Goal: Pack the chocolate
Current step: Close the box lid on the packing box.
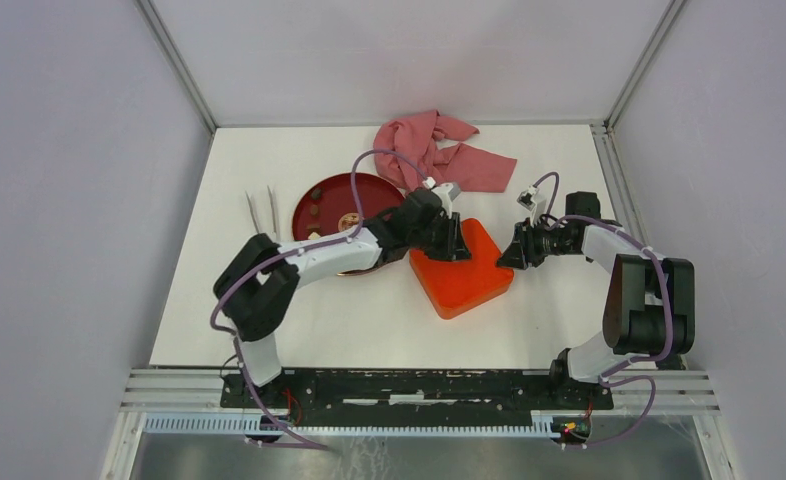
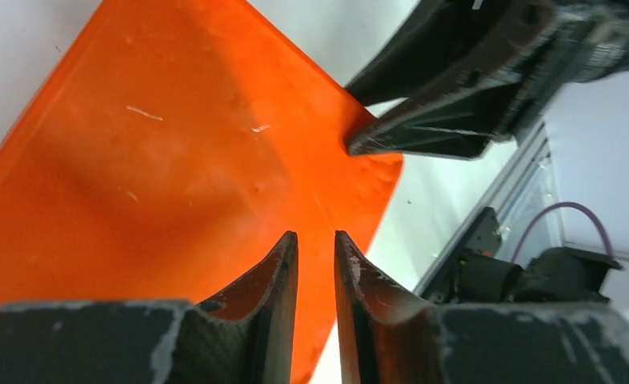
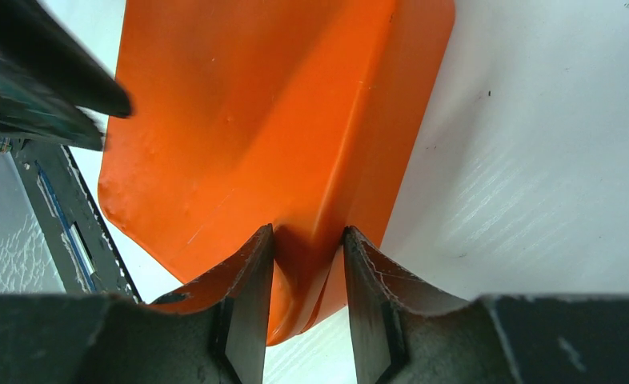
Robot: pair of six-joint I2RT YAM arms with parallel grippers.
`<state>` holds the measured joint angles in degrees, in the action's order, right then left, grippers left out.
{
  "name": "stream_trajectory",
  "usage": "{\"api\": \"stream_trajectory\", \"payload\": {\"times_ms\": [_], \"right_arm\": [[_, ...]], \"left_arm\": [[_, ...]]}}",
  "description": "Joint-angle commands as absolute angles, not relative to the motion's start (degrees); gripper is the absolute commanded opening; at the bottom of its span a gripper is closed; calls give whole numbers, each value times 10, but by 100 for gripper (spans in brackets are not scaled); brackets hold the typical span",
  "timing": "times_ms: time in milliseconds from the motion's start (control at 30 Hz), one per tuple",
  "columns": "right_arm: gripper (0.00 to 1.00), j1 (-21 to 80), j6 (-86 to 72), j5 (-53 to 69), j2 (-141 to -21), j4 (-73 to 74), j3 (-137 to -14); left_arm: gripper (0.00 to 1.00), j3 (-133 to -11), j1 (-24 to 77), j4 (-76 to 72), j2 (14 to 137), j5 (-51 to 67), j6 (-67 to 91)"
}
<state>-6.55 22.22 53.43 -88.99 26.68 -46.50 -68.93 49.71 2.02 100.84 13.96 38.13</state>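
On the white table (image 1: 369, 320) the orange tin (image 1: 464, 270) is lidded; right gripper (image 3: 307, 264) seemingly pinches its corner, left gripper (image 2: 315, 256) nearly closed, empty. Next: seat the lid.

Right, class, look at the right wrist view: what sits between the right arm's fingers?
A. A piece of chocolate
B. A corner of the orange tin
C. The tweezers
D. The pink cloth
B: in the right wrist view the two fingers straddle a corner of the orange tin, which lies closed on the white table.
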Motion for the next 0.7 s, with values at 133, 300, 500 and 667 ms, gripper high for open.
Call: {"api": "stream_trajectory", "payload": {"times_ms": [133, 300, 500, 667], "right_arm": [[41, -69, 243, 464, -895, 250, -467], [41, -69, 243, 461, -893, 248, -467], [42, -68, 248, 456, -883, 248, -468], [51, -68, 255, 440, -853, 243, -483]], "left_arm": [[29, -769, 501, 2, 1116, 174, 344], [28, -782, 505, -28, 1151, 180, 353], [26, -789, 507, 10, 1180, 149, 358], [24, -791, 509, 76, 1198, 95, 341]]}}
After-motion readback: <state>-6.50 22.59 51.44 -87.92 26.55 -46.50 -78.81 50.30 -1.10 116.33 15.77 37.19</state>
